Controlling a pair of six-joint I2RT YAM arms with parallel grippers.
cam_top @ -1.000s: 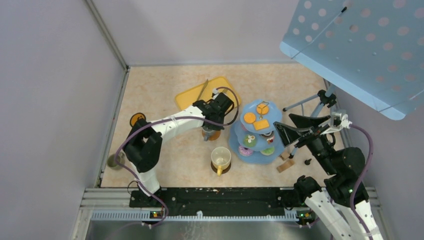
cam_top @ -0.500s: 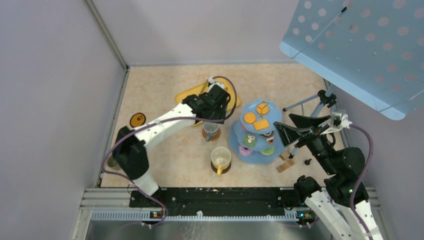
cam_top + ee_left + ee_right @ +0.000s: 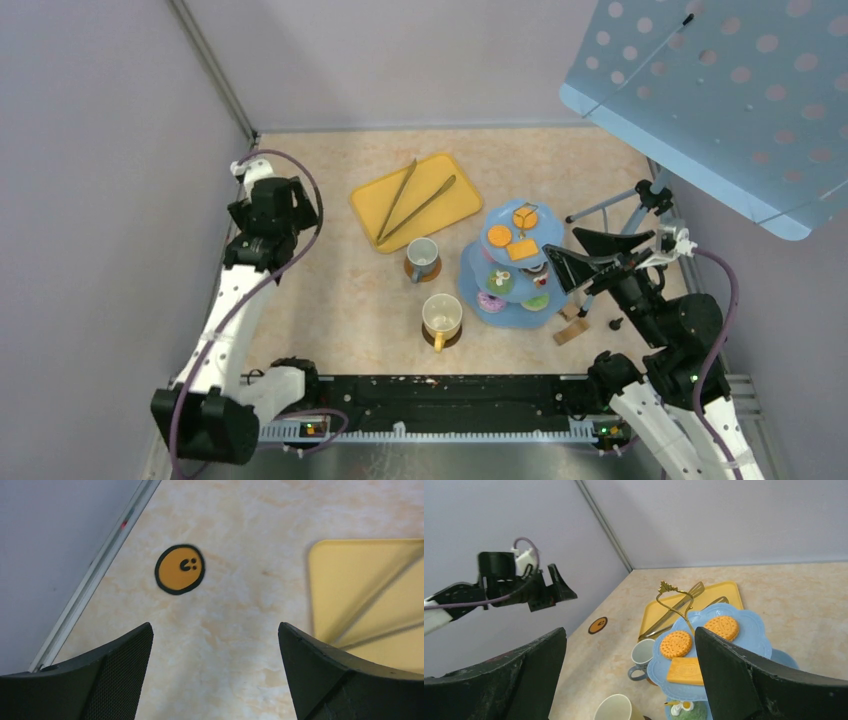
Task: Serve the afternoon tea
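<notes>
Left gripper (image 3: 215,626): fingers wide apart, nothing between them, hanging above bare table near the left wall. Right gripper (image 3: 629,630): also spread and empty, parked at 3 o'clock of the tier stand (image 3: 478,288).

Layout from the top camera:
- Grey mug (image 3: 423,255) sat on a brown coaster near the table centre.
- Yellow mug (image 3: 441,315) was on its own coaster at 6 o'clock of the grey one.
- The stand, loaded with biscuits and cakes, was at 3 o'clock of both.
- Tongs (image 3: 410,195) lay on the yellow tray (image 3: 455,170).

In the left wrist view, an orange coaster (image 3: 180,569) lay flat at 11 o'clock of the finger gap, close to the wall rail. The tray edge was at 3 o'clock.

My judgement was that this coaster was the next pick. Notes to self:
- Centre the gap over it before descending.
- Keep the left finger clear of the rail at 9 o'clock.
- A flat disc gives little to pinch, so bring the tips down to the table either side of the rim and close slowly.
- Risk: it skates away or tips against the wall.
</notes>
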